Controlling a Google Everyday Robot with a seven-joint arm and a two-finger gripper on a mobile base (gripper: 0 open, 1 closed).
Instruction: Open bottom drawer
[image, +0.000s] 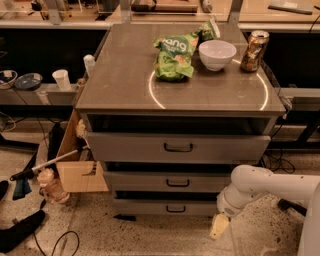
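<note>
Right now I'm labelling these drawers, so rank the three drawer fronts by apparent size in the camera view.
1. Top drawer front
2. Middle drawer front
3. Bottom drawer front; it also sits farthest from the camera, which may shrink it.
The gripper hangs low, just right of that front.

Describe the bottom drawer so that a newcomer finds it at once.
Find the grey metal cabinet with a bowl on top; three drawers stack down its front. The bottom drawer is the lowest, nearest the floor, with the end effector just below its right end. Its front is the narrowest and shallowest of the three.
</note>
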